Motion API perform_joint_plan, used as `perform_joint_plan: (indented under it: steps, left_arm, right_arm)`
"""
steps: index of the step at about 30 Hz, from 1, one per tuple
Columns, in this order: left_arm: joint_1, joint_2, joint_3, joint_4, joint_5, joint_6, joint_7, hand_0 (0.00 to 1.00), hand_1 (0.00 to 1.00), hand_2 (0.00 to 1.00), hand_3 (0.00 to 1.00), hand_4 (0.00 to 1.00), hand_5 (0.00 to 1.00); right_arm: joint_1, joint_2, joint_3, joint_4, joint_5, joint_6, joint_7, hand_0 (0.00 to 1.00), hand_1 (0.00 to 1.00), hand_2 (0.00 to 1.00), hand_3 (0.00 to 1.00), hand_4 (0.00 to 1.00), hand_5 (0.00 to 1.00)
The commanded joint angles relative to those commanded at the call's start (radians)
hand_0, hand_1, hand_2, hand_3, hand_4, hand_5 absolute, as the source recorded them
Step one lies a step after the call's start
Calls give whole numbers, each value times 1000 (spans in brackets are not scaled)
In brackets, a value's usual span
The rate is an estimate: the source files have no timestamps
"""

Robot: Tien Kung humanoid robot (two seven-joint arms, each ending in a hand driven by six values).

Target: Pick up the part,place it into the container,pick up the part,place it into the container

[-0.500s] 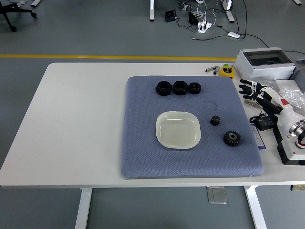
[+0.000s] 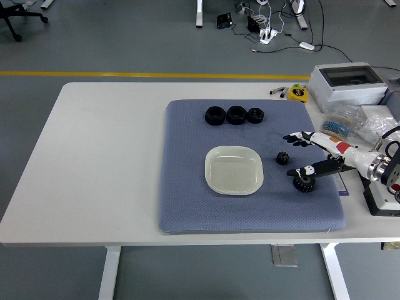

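Two black gears lie on the blue-grey mat (image 2: 187, 206): a small gear (image 2: 282, 158) right of the dish and a larger gear (image 2: 304, 182) nearer the front. An empty pale square dish (image 2: 233, 170) sits in the mat's middle. My right hand (image 2: 299, 154) reaches in from the right with fingers spread, holding nothing. Its upper fingers (image 2: 297, 138) hover behind the small gear, and its thumb (image 2: 301, 171) hangs just above the larger gear. Three black hex nuts (image 2: 235, 115) stand in a row at the mat's back. My left arm is out of view.
A grey box (image 2: 347, 84) with a clear lid stands at the table's back right, with a yellow tape measure (image 2: 298, 93) beside it. Plastic bags (image 2: 369, 124) and small items lie along the right edge, behind my arm.
My right hand has swung left from the table's right edge over the mat. It now hovers open by the two gears. Nothing else has moved.
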Motion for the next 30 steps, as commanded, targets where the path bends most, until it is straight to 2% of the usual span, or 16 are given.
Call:
perform_joint_plan:
  steps: [5,6,17,18,23,24,29,30]
  left_arm:
    - [2,1,-3,0,5,-1,1,726,730,765,680,709,677]
    - [3,1,-5,0,8,-1,2,725,729,765,680,709,677]
    - [5,3,-8,0,14,-2,4,725,730,765,680,710,677]
    - [4,3,-8,-1,15,-1,4,725,729,765,680,710,676]
    - [2,2,-6,-1,12,-1,3,725,729,765,680,710,676]
    - [2,2,-5,0,10,-1,3,725,730,765,679,710,677]
    - [0,1,-5,0,8,0,2,725,730,765,679,710,677]
    - [0,1,-5,0,7,-1,2,726,730,766,679,711,677]
  right_arm:
    - [5,4,-21,-17,-204,-3,-6,795,797,824,816,998,480]
    - [7,6,-28,-22,-220,-1,-7,762,773,809,802,998,468]
    - [26,28,-50,-79,-172,-27,-16,729,745,788,794,998,460]
    - [28,30,-50,-83,-169,-30,-17,663,697,745,758,998,438]
    - [33,37,-53,-103,-174,-38,-20,663,697,745,758,998,438]
    - [32,38,-52,-107,-177,-40,-19,613,653,713,678,998,400]
    - [27,37,-50,-105,-195,-48,-18,613,653,713,678,998,400]
    - [27,37,-50,-104,-199,-51,-17,525,607,682,613,920,340]
